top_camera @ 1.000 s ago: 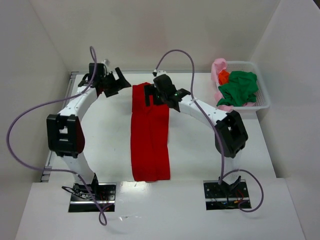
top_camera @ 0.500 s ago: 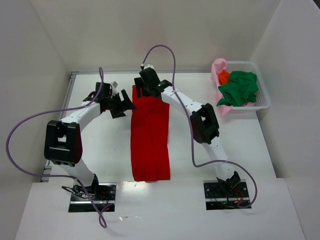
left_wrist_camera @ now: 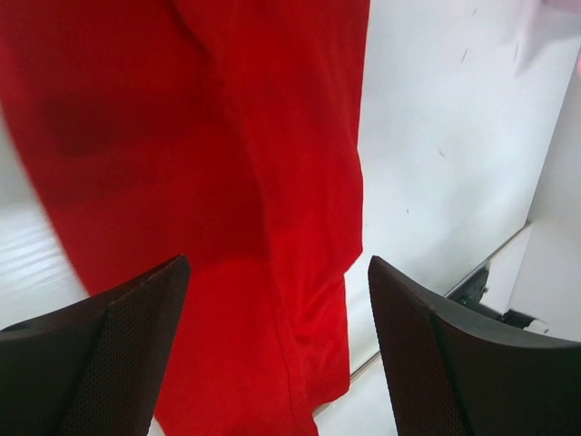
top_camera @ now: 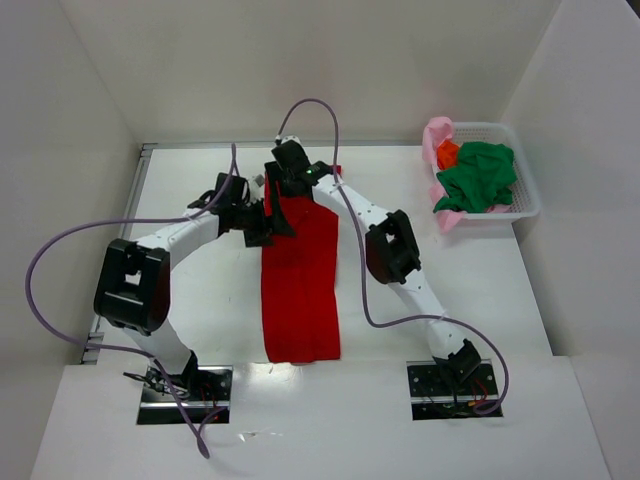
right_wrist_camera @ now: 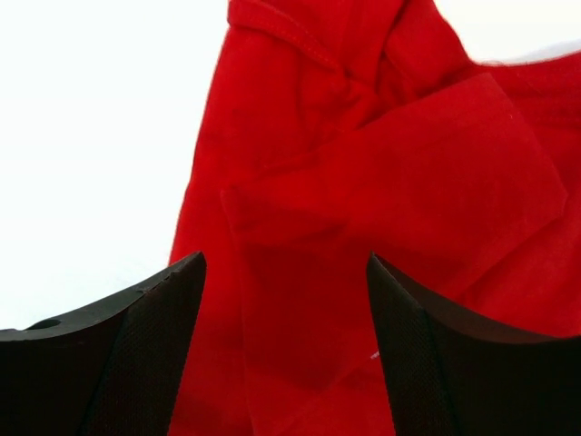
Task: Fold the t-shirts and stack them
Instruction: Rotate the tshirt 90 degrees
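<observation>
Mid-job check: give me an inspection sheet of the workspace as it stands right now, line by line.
Surface: white table, no spills seen.
Job's things: red t-shirt folded into a long strip mid-table, its far end rumpled; green t-shirt, pink t-shirt and orange t-shirt bunched in the basket.
Clutter: nothing seen.
Grippers: left tool and right tool both open over the strip's far end, gripping nothing.
Cables: left purple cable and right purple cable loop off the arms; no snag seen.
Surroundings: white walls on three sides; the basket sits at the far right corner.
</observation>
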You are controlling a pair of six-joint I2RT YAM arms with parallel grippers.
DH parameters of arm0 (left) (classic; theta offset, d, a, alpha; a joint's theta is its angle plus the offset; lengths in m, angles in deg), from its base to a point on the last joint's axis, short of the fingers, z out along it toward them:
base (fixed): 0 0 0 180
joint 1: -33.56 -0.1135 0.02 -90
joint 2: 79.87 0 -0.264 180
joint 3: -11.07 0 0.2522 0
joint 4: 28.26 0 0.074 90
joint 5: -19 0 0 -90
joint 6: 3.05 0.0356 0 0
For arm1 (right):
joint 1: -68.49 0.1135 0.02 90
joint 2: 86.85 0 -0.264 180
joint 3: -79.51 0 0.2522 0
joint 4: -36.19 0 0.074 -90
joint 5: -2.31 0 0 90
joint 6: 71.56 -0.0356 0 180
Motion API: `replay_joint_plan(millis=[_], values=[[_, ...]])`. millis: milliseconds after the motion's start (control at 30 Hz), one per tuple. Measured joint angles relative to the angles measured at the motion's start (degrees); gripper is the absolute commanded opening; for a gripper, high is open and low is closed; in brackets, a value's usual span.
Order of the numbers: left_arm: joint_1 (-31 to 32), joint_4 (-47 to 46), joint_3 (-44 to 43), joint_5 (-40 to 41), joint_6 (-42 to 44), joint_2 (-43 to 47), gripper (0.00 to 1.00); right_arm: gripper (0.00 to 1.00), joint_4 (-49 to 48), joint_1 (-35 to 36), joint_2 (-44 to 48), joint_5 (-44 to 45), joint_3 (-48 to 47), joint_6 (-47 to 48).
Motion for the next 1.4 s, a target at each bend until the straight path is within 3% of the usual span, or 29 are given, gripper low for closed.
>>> replay_joint_plan(millis=[200, 333, 500, 533, 600, 667, 800, 1067, 1400], values=[[2.45, -0.52, 0.92, 0.39, 0.13, -2.82, 0.87, 0.74, 0.50, 0.02, -3.37, -0.72, -5.97, 0.00], [2.40, -0.61, 3.39, 1.18, -0.35, -4.24, 0.80, 0.74, 1.29, 0.02, -5.25, -1.18, -9.11, 0.00], [2.29, -0.37, 5.31, 2.40, -0.46, -4.28, 0.55, 0.72, 2.01, 0.02, -6.19, -1.55, -9.70, 0.00], [2.29, -0.44, 5.31, 2.49, -0.52, -4.28, 0.43, 0.71, 2.12, 0.02, -6.32, -1.60, -9.70, -0.02], [2.29, -0.61, 5.31, 2.86, -0.76, -4.28, 0.31, 0.71, 2.29, 0.02, -6.62, -1.70, -9.81, -0.04], [2.29, -0.66, 5.31, 3.21, -0.70, -4.28, 0.21, 0.71, 2.62, 0.02, -6.80, -1.92, -9.81, -0.04], [2.29, -1.07, 5.90, 3.63, -0.92, -4.28, 0.12, 0.71, 2.86, 0.02, -6.82, -2.78, -9.86, -0.11], [2.29, -1.31, 6.93, 4.76, -2.03, -5.44, 0.01, 0.69, 2.86, 0.02, -6.84, -3.41, -9.86, -0.42], [2.29, -1.79, 7.89, 5.70, -2.32, -5.99, 0.00, 0.62, 2.89, 0.02, -9.51, -1.99, -11.10, -0.42]])
